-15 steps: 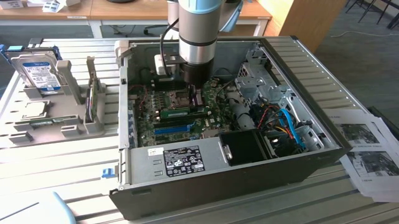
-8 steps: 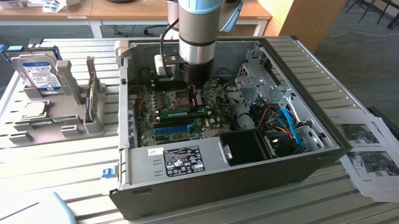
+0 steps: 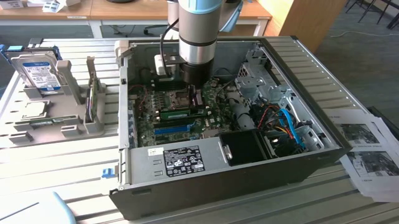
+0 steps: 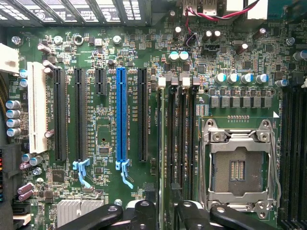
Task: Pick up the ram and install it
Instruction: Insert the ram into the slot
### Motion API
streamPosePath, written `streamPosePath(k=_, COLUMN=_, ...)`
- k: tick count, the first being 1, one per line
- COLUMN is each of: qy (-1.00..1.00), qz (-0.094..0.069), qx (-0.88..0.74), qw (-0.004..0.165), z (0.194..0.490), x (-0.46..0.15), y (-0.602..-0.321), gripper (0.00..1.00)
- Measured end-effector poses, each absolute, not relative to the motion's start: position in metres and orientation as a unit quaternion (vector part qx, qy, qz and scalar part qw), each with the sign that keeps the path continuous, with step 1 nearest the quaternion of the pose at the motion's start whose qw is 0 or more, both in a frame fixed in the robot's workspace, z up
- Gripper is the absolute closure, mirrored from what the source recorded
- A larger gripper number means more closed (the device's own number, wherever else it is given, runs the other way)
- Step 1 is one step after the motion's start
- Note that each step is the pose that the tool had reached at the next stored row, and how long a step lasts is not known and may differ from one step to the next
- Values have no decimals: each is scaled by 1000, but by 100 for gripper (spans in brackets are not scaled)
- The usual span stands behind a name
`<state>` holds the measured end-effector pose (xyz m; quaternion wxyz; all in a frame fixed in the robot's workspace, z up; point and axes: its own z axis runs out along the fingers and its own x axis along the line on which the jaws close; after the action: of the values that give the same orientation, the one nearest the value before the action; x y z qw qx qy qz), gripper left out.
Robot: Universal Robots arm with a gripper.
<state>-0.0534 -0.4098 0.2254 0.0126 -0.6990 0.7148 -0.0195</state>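
The ram [image 3: 179,113] is a thin green stick standing on edge in the motherboard's memory slots [image 4: 180,134], between the processor socket [image 4: 237,167] and the bright-blue slot [image 4: 121,112]. My arm's wrist [image 3: 196,51] reaches straight down into the open computer case [image 3: 237,186], just above one end of the stick. In the wrist view, my gripper [image 4: 167,214] hangs over the end of the memory slots. Its black fingers [image 4: 144,213] stand apart on either side of the slot line with nothing clamped between them. Seen edge-on there, the ram is hard to pick out.
Black expansion slots [image 4: 79,115] and a white one [image 4: 37,112] lie beside the blue one. Drive cages and blue and red cables [image 3: 283,126] fill the case's side on the exterior view's right. A grey parts stand with a hard drive [image 3: 37,70] sits outside on the exterior view's left, and paper sheets [image 3: 367,149] on its right.
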Motion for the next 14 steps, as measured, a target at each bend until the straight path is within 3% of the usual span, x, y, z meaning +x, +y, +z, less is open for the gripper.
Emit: streamPosePath(k=14, qy=715, qz=-20, qx=-699, qw=13, z=248, x=-53, y=-410, gripper=76)
